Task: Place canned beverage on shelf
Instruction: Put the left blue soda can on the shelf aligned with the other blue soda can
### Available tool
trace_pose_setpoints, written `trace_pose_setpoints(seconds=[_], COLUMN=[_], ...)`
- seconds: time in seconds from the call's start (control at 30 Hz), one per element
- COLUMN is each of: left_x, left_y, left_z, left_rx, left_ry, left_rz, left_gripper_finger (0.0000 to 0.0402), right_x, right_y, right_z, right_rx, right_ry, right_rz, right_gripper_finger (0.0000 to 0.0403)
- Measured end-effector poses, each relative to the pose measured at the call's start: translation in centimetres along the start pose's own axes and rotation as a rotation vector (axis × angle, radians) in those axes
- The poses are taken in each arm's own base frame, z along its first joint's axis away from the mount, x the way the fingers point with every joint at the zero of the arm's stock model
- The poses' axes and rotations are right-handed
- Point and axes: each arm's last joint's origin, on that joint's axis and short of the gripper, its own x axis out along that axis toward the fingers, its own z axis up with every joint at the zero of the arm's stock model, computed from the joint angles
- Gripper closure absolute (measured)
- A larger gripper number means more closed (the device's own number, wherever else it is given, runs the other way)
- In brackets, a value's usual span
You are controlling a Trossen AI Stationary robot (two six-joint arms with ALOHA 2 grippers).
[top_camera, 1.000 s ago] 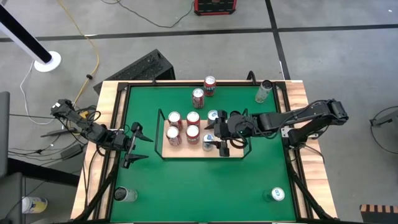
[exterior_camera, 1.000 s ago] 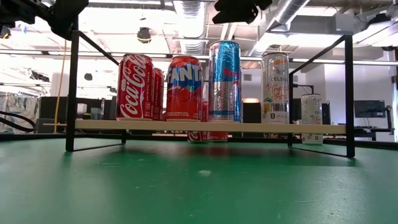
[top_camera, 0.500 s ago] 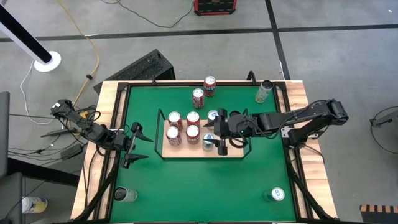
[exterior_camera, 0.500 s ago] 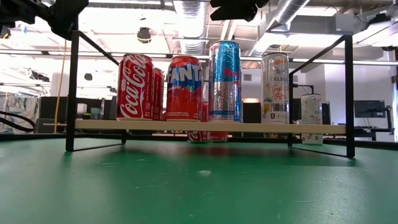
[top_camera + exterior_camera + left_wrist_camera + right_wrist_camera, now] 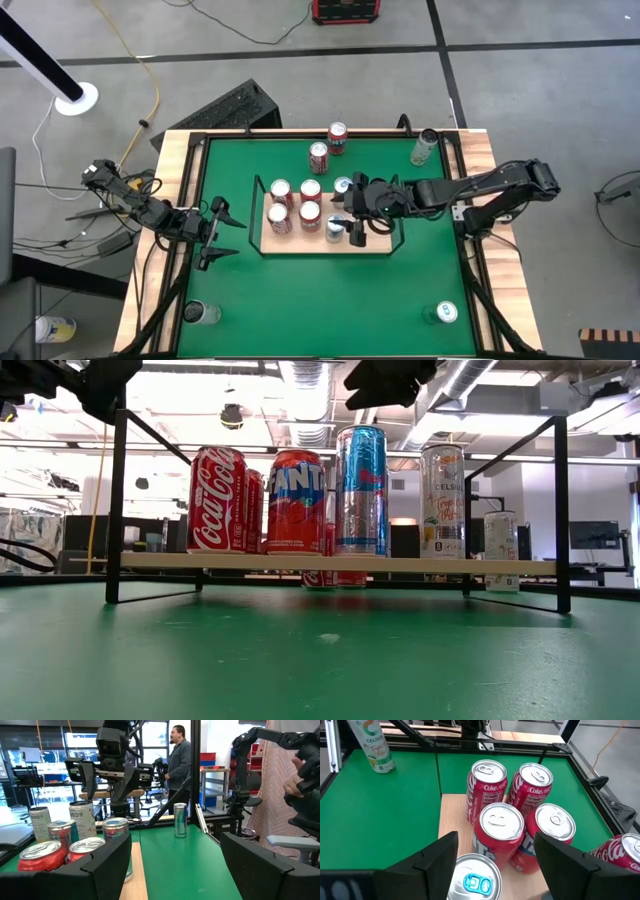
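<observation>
The shelf (image 5: 372, 247) is a light-wood board with black wire rails at mid-table. Several red cans (image 5: 294, 203) stand upright on their bases on its left half, and a blue can (image 5: 360, 490) and a pale tall can (image 5: 443, 500) stand beside them. My right gripper (image 5: 350, 214) hovers open above the blue can's top (image 5: 472, 881), its fingers apart on either side of it and clear of it; in the low view the right gripper (image 5: 386, 380) hangs above the can. My left gripper (image 5: 222, 232) waits open at the table's left side.
Two red cans (image 5: 328, 145) stand on the green table beyond the shelf, and a pale can (image 5: 424, 146) stands at the far right corner. Single cans stand at the near left (image 5: 200, 313) and near right (image 5: 444, 314) corners. The shelf's right end is bare.
My right gripper has rolled slightly about its own line while staying above the blue can. The cans and the shelf stand as before.
</observation>
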Motion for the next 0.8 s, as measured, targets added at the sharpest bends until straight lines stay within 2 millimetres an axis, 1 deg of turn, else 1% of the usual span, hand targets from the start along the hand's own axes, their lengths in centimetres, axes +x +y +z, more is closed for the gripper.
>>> trace_pose_setpoints(seconds=[0.43, 0.63, 0.8], left_x=[0.0, 0.0, 0.0], left_y=[0.0, 0.0, 0.0], left_z=[0.01, 0.01, 0.01], left_rx=[0.0, 0.0, 0.0], left_ry=[0.0, 0.0, 0.0], left_rz=[0.0, 0.0, 0.0], left_gripper_finger=[0.0109, 0.0109, 0.0109], right_x=[0.0, -0.01, -0.03], right_y=[0.0, -0.15, -0.29], right_z=[-0.02, 0.0, 0.22], right_rx=[0.003, -0.033, 0.031], right_ry=[0.001, 0.0, -0.025], right_rz=[-0.004, -0.057, -0.104], right_gripper_finger=[0.0116, 0.0116, 0.0116])
